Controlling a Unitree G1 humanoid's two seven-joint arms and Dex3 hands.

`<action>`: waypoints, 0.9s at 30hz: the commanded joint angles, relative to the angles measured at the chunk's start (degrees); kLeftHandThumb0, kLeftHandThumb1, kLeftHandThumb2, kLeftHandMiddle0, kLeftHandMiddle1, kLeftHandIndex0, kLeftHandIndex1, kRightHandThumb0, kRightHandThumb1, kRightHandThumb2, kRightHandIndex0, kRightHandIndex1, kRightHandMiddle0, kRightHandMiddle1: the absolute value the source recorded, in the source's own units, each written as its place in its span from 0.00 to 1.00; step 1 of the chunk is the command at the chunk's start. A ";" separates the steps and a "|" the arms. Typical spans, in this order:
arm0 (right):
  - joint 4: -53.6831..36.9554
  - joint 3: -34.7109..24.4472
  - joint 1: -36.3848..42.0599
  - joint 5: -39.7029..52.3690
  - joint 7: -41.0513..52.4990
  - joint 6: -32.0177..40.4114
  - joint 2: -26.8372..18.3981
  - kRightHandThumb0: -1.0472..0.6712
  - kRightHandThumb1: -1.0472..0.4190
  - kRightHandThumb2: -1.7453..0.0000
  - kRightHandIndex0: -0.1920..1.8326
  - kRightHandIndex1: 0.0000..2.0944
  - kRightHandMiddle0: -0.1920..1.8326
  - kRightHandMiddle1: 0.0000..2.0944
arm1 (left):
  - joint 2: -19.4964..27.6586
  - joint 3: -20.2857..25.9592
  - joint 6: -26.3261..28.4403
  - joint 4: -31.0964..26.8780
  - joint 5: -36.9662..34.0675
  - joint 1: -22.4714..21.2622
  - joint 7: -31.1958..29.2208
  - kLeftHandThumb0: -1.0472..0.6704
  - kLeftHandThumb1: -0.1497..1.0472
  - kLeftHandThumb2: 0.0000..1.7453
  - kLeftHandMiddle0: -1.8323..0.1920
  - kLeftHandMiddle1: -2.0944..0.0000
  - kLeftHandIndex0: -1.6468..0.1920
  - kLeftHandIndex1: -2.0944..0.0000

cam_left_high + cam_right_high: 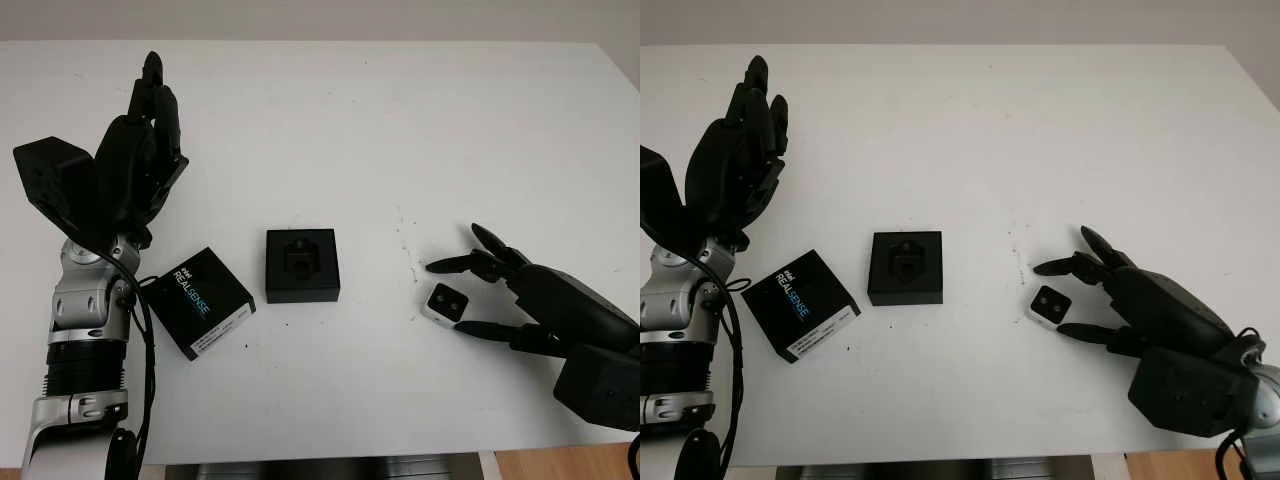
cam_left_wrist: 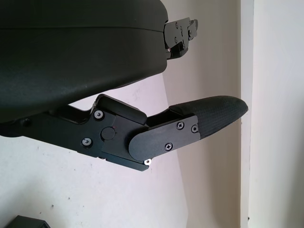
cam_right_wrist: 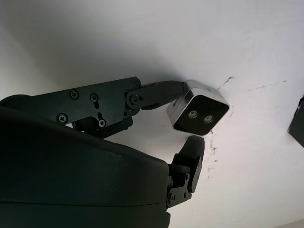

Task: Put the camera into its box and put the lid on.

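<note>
Two head-mounted eyes look forward and down on the white table (image 1: 400, 120) from slightly offset positions, sharing the open box (image 1: 302, 265), its lid (image 1: 800, 304) and both arms; the left wrist camera sits tight against the left hand (image 2: 85, 71), looking over the table's edge to the wall; the right wrist camera peers past the right hand (image 3: 85, 175) at the nearby camera (image 3: 198, 113).

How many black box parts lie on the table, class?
2: the open box base at the table's middle, and the RealSense lid to its left, near the left hand.
</note>
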 commanded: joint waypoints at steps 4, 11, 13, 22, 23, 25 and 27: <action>2.80 2.46 -1.75 -0.77 -1.16 -4.47 1.14 0.47 0.00 0.95 0.02 0.03 0.13 0.47 | 0.25 -0.40 -0.05 -0.57 0.15 0.58 -0.22 0.14 1.00 0.42 1.00 1.00 1.00 1.00; 4.30 3.60 -3.21 -3.34 -4.04 -8.08 1.66 0.50 0.01 0.97 0.05 0.04 0.16 0.47 | 0.21 -0.28 0.26 -1.24 0.25 0.87 0.36 0.14 1.00 0.42 1.00 1.00 1.00 1.00; 5.16 3.68 -3.38 -3.20 -5.07 -9.70 2.09 0.50 0.01 0.97 0.07 0.04 0.16 0.51 | 0.14 -0.33 0.51 -1.49 0.29 0.94 0.60 0.14 1.00 0.42 1.00 1.00 1.00 1.00; 7.42 3.50 -3.64 -5.78 -8.58 -13.00 2.46 0.47 0.03 0.97 0.11 0.04 0.15 0.61 | 0.29 -0.72 0.29 -1.18 0.23 0.88 0.25 0.14 1.00 0.42 1.00 1.00 1.00 1.00; 7.61 3.42 -3.64 -6.68 -9.46 -13.32 2.42 0.45 0.03 0.97 0.12 0.04 0.15 0.64 | 0.31 -0.71 0.33 -1.19 0.14 0.89 0.18 0.13 1.00 0.41 1.00 1.00 1.00 1.00; 8.39 3.17 -3.75 -8.54 -11.98 -14.54 2.53 0.43 0.03 0.97 0.15 0.04 0.17 0.68 | 0.28 -0.68 0.47 -1.25 0.03 0.87 0.16 0.13 1.00 0.41 1.00 1.00 1.00 1.00; 10.11 2.95 -4.03 -9.13 -14.34 -16.12 2.78 0.40 0.03 0.97 0.18 0.05 0.18 0.73 | 0.29 -0.69 0.60 -1.40 0.09 0.97 0.24 0.13 1.00 0.41 1.00 1.00 1.00 1.00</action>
